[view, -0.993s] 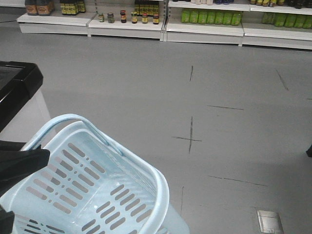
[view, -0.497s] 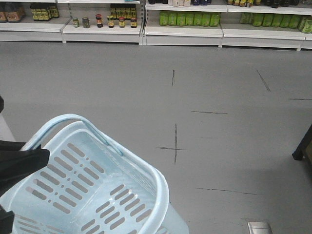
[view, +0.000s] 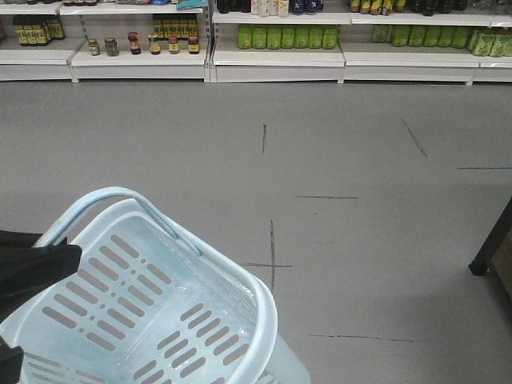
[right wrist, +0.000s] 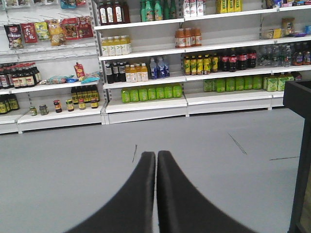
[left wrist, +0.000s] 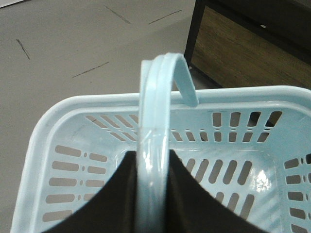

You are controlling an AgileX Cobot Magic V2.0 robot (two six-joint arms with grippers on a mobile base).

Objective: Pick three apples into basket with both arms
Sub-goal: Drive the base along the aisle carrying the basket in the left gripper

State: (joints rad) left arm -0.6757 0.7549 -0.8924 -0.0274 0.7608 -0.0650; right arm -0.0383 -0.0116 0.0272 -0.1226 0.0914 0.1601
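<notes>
Ahead of you lies a smooth grey floor (view: 360, 144) marked with thin dark lines, two of them crossing into a plus-shaped mark (view: 271, 264). Along the far wall you have long white shelving (view: 276, 58). A row of bright green bottles (view: 288, 37) stands on a lower shelf, and small dark-lidded jars (view: 152, 44) stand to its left. In the right wrist view you can see higher shelves with orange drink bottles (right wrist: 187, 37) and red snack packets (right wrist: 73, 28). To your right stands a black-framed unit with a brown wood-grain panel (left wrist: 243, 53), possibly a counter; too little of it shows to be sure.
</notes>
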